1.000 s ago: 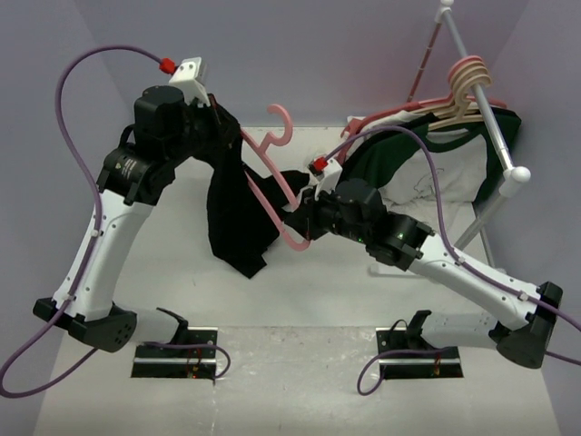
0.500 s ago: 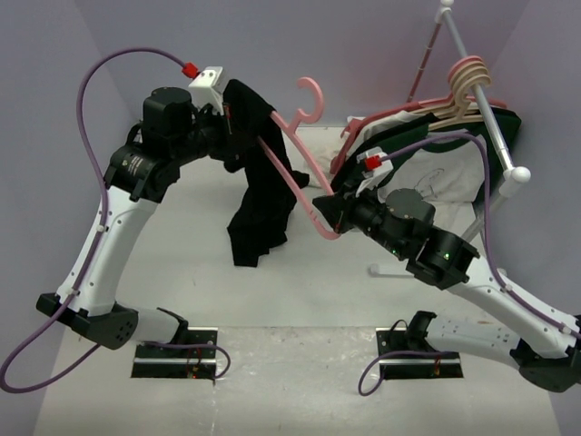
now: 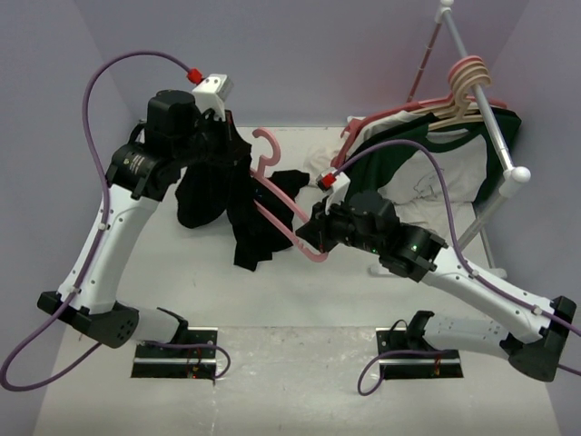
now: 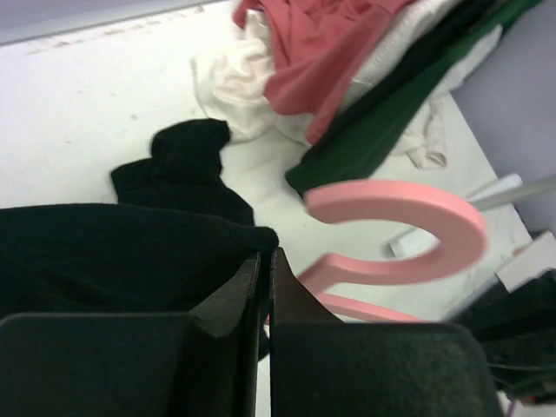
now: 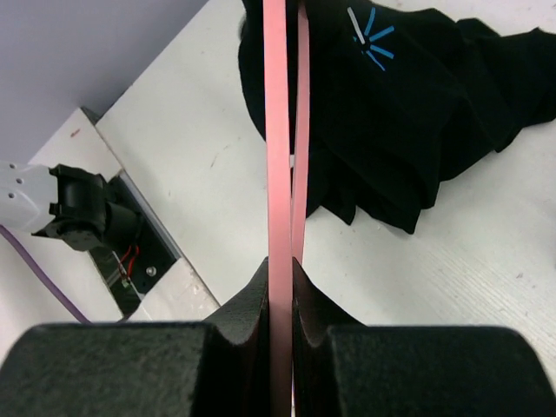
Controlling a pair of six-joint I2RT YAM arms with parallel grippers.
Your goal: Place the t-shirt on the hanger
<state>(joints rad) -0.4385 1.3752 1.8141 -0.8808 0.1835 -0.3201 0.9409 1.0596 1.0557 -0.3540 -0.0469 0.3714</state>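
The black t-shirt (image 3: 222, 195) hangs bunched from my left gripper (image 3: 234, 153), above the table, with its lower folds draped around the pink hanger (image 3: 281, 204). In the left wrist view my left gripper (image 4: 266, 261) is shut on a fold of the t-shirt (image 4: 113, 256), with the hanger's hook (image 4: 408, 228) just right of it. My right gripper (image 3: 313, 234) is shut on the hanger's lower end. In the right wrist view the gripper (image 5: 280, 271) clamps the hanger bar (image 5: 276, 130), which runs up into the t-shirt (image 5: 408, 113). A small blue mark shows on the cloth.
Clothes hang at the back right: a dark green shirt with white front (image 3: 436, 163), a red cloth (image 4: 321, 52) and a white cloth (image 4: 234, 87). Cream hangers (image 3: 463, 86) hang on a slanted white rack (image 3: 486, 109). Purple walls close in the table.
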